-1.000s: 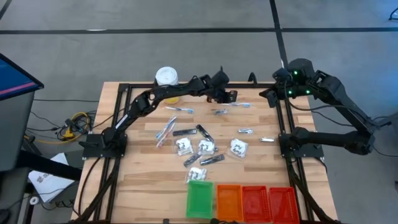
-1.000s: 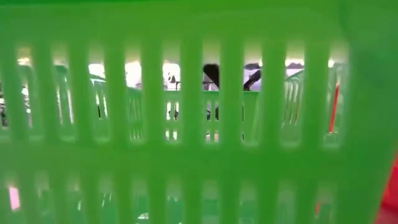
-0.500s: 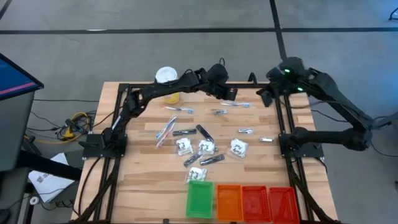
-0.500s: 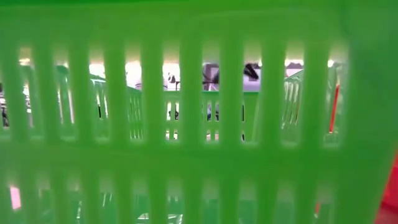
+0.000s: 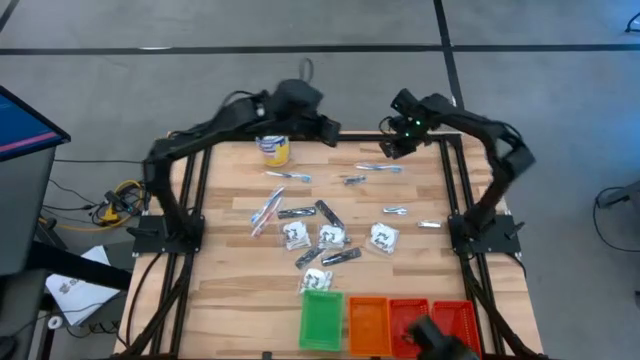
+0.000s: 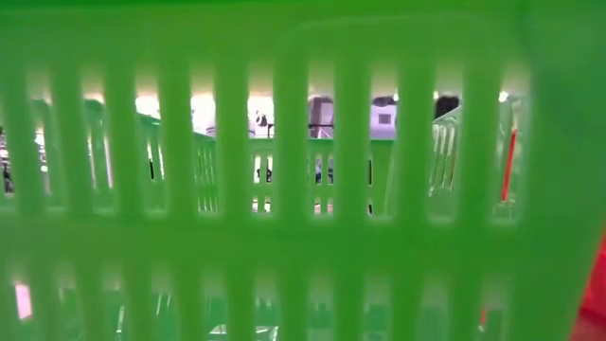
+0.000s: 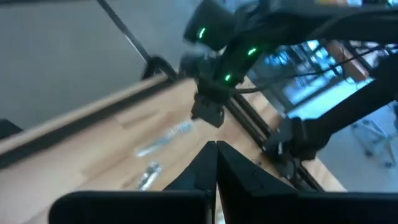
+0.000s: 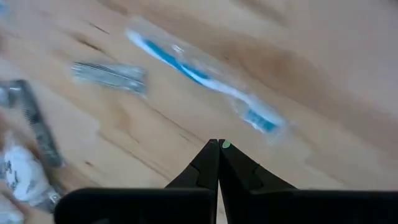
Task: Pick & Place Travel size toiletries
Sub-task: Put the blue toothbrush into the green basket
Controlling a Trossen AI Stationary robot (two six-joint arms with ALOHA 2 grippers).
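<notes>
Both arms raised over the far edge of the pale wooden table (image 5: 240, 290). Right gripper (image 8: 217, 144), fingers pressed together and empty, hangs above a clear-wrapped blue-and-white toothbrush (image 8: 205, 78); left gripper (image 7: 216, 144), likewise closed on nothing, is poised near the white-lidded tub with yellow label (image 5: 273, 150). The remaining small white packets and dark tubes (image 5: 318, 235) lie scattered mid-table. Risk: descending with fingers unopened would shove the slippery wrapper aside; the near-adjacent wrists could also collide.
</notes>
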